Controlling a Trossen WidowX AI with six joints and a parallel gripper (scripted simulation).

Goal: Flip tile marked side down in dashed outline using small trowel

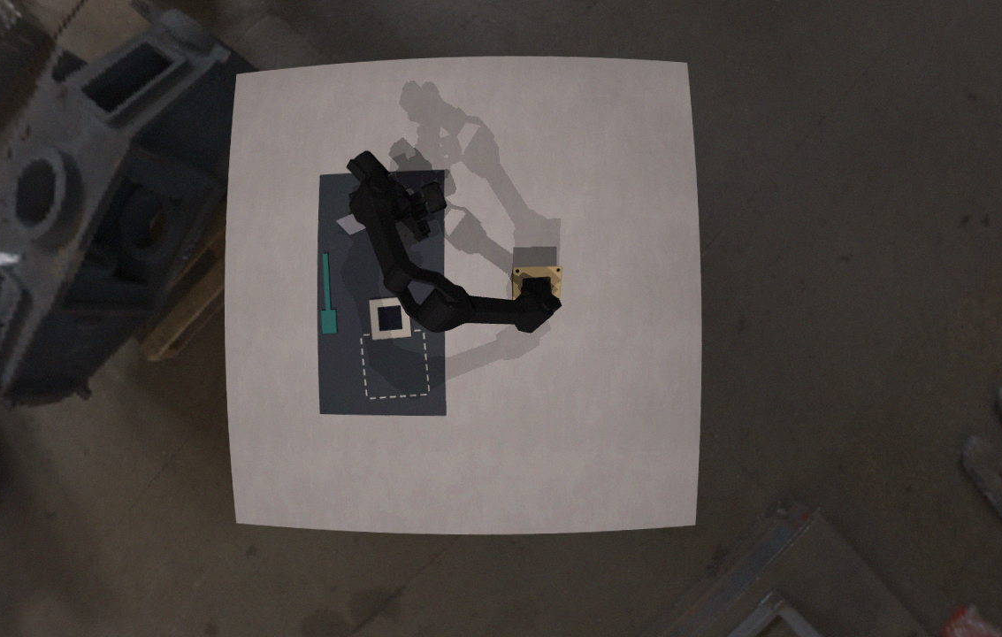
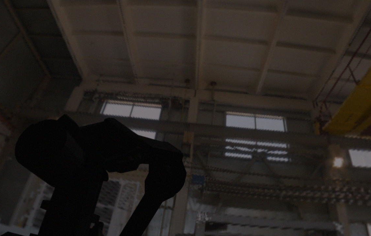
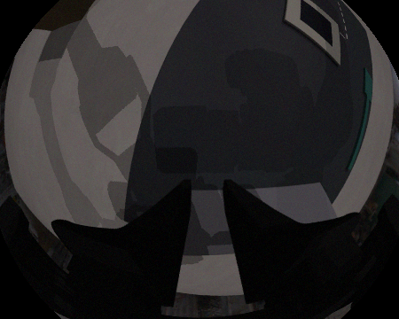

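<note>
The teal trowel (image 1: pixel 326 287) (image 3: pixel 364 116) lies along the left edge of the dark mat (image 1: pixel 341 387) (image 3: pixel 191 75) in the top view, blade toward the bottom. The cream tile (image 1: pixel 375 318) (image 3: pixel 292 13) lies flat with its dark square mark facing up. Its lower edge overlaps the top line of the dashed outline (image 1: pixel 368 396); most of the outline lies below it. My gripper (image 3: pixel 207 186) is over the upper part of the mat, away from trowel and tile. Its fingers stand slightly apart with nothing between them. The exterior view shows dark arm parts against the hall.
A pale grey flat or sloped piece (image 1: pixel 349 224) (image 3: pixel 297 201) is at the upper mat, partly hidden by the arm, and shows behind the fingertips in the wrist view. The arm base (image 1: pixel 522 282) stands right of the mat. The arm's forearm passes above and right of the tile.
</note>
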